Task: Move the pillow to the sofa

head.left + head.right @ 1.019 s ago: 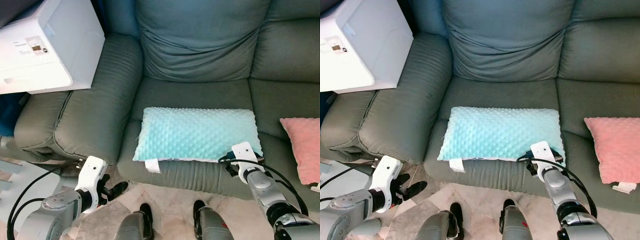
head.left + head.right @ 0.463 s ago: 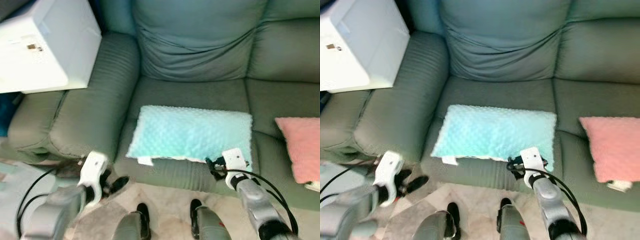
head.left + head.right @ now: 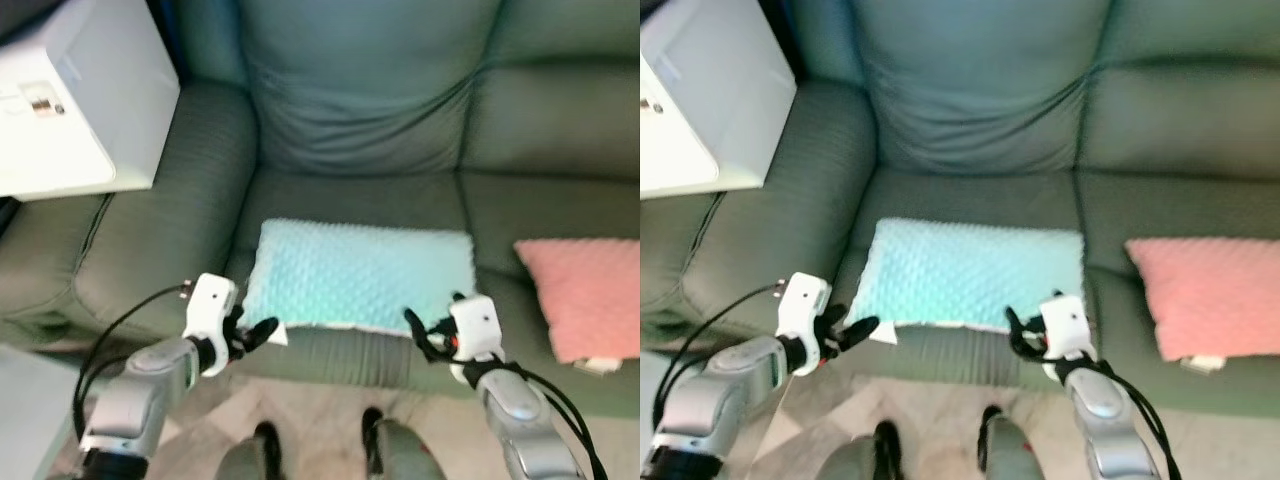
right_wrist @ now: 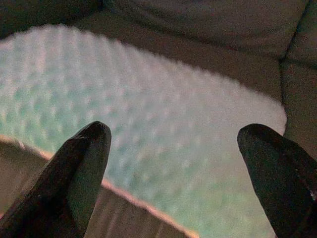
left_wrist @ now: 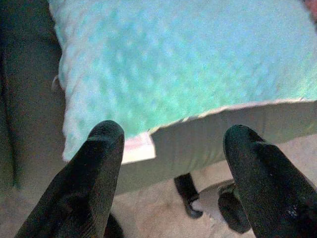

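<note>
The teal pillow (image 3: 362, 275) lies flat on the sofa (image 3: 360, 130) seat, just ahead of both pincers. The left gripper (image 3: 250, 333) and right gripper (image 3: 420, 335) hover spread wide and empty at its front corners, apparently bracketing it.

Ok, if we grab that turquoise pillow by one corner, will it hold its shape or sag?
The turquoise pillow looks soft and plump, so it would probably sag if lifted by a corner. Its dimpled fleece cover likely grips well. It seems light, lying flat on the sofa seat.
</note>
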You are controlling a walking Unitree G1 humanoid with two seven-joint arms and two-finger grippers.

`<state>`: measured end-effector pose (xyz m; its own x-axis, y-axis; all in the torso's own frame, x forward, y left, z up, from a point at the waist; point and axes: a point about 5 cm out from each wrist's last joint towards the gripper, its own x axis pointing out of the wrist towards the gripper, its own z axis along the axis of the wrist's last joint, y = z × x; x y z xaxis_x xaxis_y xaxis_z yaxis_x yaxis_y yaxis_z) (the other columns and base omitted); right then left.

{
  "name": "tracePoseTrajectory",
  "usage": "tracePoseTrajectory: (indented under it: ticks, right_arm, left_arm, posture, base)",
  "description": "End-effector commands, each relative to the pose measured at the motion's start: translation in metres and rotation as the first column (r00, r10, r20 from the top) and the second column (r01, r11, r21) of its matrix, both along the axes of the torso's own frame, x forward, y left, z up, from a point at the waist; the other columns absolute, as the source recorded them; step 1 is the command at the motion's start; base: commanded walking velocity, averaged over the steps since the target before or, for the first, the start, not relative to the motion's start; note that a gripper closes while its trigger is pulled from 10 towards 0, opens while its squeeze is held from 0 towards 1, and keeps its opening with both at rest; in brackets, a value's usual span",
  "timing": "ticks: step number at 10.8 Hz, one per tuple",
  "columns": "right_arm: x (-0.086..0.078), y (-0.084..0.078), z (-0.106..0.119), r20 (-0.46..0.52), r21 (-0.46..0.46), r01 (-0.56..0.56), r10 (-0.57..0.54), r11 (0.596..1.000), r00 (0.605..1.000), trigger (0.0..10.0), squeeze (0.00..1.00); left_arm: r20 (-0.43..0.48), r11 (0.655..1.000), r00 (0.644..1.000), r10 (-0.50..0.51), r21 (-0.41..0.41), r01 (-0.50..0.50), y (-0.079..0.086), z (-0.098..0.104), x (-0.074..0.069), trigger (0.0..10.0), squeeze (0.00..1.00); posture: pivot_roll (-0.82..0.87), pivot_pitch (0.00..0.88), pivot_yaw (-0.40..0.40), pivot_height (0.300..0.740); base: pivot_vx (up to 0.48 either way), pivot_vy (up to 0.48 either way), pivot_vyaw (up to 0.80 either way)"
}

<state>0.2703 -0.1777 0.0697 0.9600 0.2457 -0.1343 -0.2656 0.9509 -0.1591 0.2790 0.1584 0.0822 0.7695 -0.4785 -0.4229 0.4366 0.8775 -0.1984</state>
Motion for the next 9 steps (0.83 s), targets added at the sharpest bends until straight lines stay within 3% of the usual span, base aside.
tracePoseTrajectory:
  ticks: [1, 2, 3, 4, 6, 8, 9]
  right_arm:
    - [-0.004, 0.007, 0.003, 0.004, 0.026, -0.011, 0.01, 1.0, 1.0, 10.0, 0.0]
    - [-0.004, 0.013, 0.014, 0.055, 0.047, -0.011, 0.008, 0.999, 0.998, 10.0, 0.0]
    - [-0.006, 0.023, 0.02, 0.067, 0.066, -0.036, 0.031, 0.997, 0.997, 10.0, 0.0]
    - [-0.005, 0.027, 0.023, 0.07, 0.078, -0.051, 0.046, 0.996, 0.996, 10.0, 0.0]
    - [-0.002, 0.029, 0.027, 0.084, 0.115, -0.048, 0.038, 0.992, 0.996, 10.0, 0.0]
    - [0.006, 0.033, 0.032, 0.083, 0.08, -0.101, 0.094, 0.992, 0.992, 10.0, 0.0]
    - [0.008, 0.034, 0.032, 0.076, 0.07, -0.113, 0.107, 0.991, 0.991, 10.0, 0.0]
  left_arm:
    - [0.006, 0.999, 0.999, 0.05, 0.01, -0.05, 0.009, -0.003, -0.002, 10.0, 0.0]
    - [0.079, 0.991, 0.988, 0.134, -0.014, -0.134, 0.013, 0.001, 0.001, 10.0, 0.0]
    - [0.086, 0.971, 0.968, 0.237, -0.047, -0.234, 0.023, -0.004, -0.003, 10.0, 0.0]
    - [0.063, 0.949, 0.947, 0.316, -0.017, -0.315, 0.033, -0.012, -0.007, 10.0, 0.0]
    - [0.05, 0.921, 0.92, 0.39, -0.016, -0.389, 0.04, -0.02, -0.008, 10.0, 0.0]
    - [0.085, 0.89, 0.886, 0.456, -0.05, -0.453, 0.038, -0.019, -0.003, 10.0, 0.0]
    - [0.083, 0.89, 0.887, 0.454, -0.078, -0.449, 0.035, -0.018, -0.002, 10.0, 0.0]
  posture:
    - [-0.16, 0.171, 0.049, 0.74]
    - [-0.17, 0.146, 0.043, 0.74]
    - [-0.18, 0.122, 0.038, 0.74]
    - [-0.19, 0.102, 0.028, 0.74]
    - [-0.19, 0.064, 0.02, 0.74]
    - [-0.18, 0.056, 0.034, 0.74]
    - [-0.17, 0.045, 0.035, 0.74]
  base:
    - [0.0, 0.0, 0.0]
    - [0.0, 0.0, 0.0]
    - [0.0, 0.0, 0.0]
    - [0.0, 0.0, 0.0]
    - [0.0, 0.0, 0.0]
    - [0.0, 0.0, 0.0]
    - [0.0, 0.0, 0.0]
